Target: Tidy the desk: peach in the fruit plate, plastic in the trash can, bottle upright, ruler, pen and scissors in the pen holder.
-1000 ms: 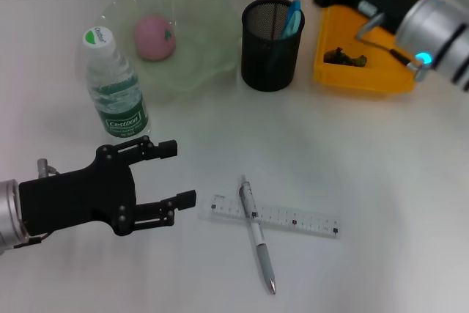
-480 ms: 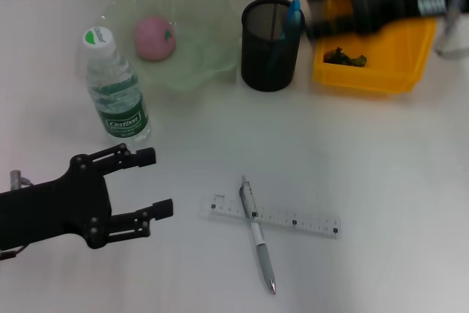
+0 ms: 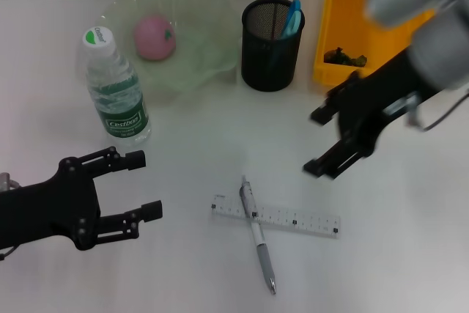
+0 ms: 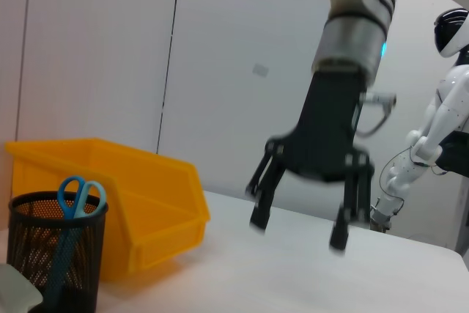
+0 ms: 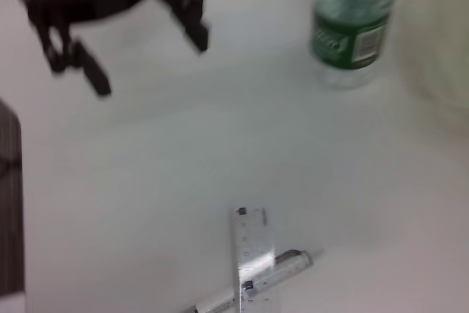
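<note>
White tabletop (image 3: 410,254): yellow bin (image 3: 344,27) far right, plastic scrap (image 3: 346,57) inside. Green fruit plate (image 3: 212,34) far left, peach (image 3: 154,37) in it. Bottle (image 3: 113,86) upright, near-left of plate. Black pen holder (image 3: 270,43) between plate and bin, blue scissors (image 3: 293,14) inside.

Remaining: ruler (image 3: 293,218) and pen (image 3: 256,234), crossed at near centre. Ruler long axis left-right; pen lies under it, roughly far-near.

Right tool (image 3: 328,141): open, empty, just far-right of ruler, nearer arm by judgement. Left tool (image 3: 143,185): open, empty, near left, apart from ruler's left end.
</note>
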{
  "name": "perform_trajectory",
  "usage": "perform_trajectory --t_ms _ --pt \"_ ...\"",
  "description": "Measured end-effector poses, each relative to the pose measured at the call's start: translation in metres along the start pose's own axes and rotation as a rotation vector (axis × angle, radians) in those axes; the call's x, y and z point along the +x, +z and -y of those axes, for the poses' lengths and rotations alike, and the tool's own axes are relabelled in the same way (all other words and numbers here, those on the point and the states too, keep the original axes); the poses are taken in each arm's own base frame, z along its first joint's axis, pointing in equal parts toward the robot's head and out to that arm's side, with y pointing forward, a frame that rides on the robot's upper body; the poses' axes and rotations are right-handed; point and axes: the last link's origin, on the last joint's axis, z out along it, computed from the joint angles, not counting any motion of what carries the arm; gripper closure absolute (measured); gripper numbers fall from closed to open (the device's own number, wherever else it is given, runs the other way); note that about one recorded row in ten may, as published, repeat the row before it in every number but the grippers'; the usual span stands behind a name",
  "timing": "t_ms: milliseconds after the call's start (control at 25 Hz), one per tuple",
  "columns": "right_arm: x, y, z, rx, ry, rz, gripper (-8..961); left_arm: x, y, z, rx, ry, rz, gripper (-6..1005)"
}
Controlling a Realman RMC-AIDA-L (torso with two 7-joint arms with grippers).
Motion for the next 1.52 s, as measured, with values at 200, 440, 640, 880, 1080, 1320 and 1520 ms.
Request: perform_trajectory --t_ms 200,440,640,880,1080,1320,1520 --pt "-0.01 0.037 -0.009 -0.044 -0.047 0.042 110 0.003 -0.001 0.004 0.001 -0.001 0.009 199" --pt "-0.01 0.049 -0.011 -0.101 -0.063 0.097 113 0.007 0.001 0.004 -0.013 -0.005 0.012 199" --pt "-0.01 0.057 -0.018 -0.156 -0.088 0.109 115 0.006 0.005 0.004 -0.03 -0.012 0.043 199" --pt "-0.012 0.073 -0.029 -0.166 -0.192 0.03 114 0.004 0.006 0.007 -0.015 -0.011 0.063 199" --pt "-0.015 0.082 -0.03 -0.127 -0.264 0.0 114 0.0 0.004 0.01 0.0 -0.016 0.09 199" --pt "-0.019 0.096 -0.032 -0.098 -0.317 0.003 114 0.0 0.004 0.01 -0.001 -0.028 0.099 199" --pt "-0.023 0.104 -0.035 -0.101 -0.299 0.041 117 0.0 0.006 0.01 -0.006 -0.027 0.099 199"
